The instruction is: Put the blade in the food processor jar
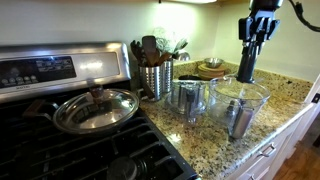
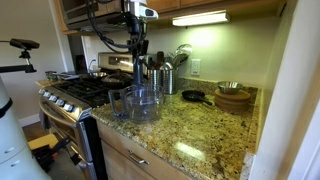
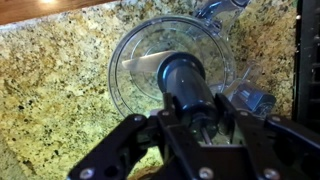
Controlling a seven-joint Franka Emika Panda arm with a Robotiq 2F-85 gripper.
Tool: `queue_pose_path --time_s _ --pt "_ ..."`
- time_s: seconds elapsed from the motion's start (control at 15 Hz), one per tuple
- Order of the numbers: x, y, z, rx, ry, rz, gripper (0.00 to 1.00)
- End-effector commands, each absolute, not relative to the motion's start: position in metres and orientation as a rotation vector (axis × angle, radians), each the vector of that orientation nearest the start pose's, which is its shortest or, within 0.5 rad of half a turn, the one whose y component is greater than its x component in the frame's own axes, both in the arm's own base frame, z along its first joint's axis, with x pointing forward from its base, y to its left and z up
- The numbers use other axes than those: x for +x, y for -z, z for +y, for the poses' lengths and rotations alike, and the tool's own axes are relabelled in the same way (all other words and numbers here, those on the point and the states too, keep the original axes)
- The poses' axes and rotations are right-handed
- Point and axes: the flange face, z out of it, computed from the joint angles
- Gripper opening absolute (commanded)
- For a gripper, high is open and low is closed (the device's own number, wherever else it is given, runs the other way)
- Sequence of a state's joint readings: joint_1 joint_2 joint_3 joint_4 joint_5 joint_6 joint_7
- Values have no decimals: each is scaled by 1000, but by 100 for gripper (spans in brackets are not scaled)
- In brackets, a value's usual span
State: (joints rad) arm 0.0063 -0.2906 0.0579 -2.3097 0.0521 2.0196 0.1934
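My gripper [image 1: 254, 42] is shut on the blade [image 1: 247, 62], a slim dark grey-black spindle, and holds it upright in the air above the food processor jar [image 1: 240, 97], the wide clear bowl on the granite counter. In the wrist view the blade [image 3: 187, 82] runs from between my fingers [image 3: 195, 118] down toward the middle of the jar [image 3: 135, 70], right below. In an exterior view the gripper [image 2: 137, 42] holds the blade [image 2: 139, 58] over the jar [image 2: 143, 103]. The blade's lower end is above the jar's rim.
A smaller clear container [image 1: 188, 97] with metallic insides stands beside the jar. A steel utensil holder [image 1: 155, 78] is behind it. A stove with a lidded pan [image 1: 95, 108] lies beside the counter. Round wooden boards [image 1: 211, 69] sit by the wall. The counter's front edge [image 1: 262, 140] is close.
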Motion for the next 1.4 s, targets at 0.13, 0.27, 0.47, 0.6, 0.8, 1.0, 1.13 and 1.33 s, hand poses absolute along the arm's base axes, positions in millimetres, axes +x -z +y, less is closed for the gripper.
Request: queue_pose_path --time_s 0.13,0.27,0.47,0.6,0.8,1.0,1.13,1.33 --pt "465 -431 35 -3070 25 216 19" --pt "471 -420 34 -3072 27 213 19" --pt "475 -407 32 -3083 20 212 19" --pt "479 -401 29 -3082 20 217 19" --pt "483 -390 24 -3087 24 227 19" --pt "486 -382 17 -3086 14 244 19" --pt "488 -376 14 -3085 5 255 19" --pt "490 -368 9 -3081 -14 273 19"
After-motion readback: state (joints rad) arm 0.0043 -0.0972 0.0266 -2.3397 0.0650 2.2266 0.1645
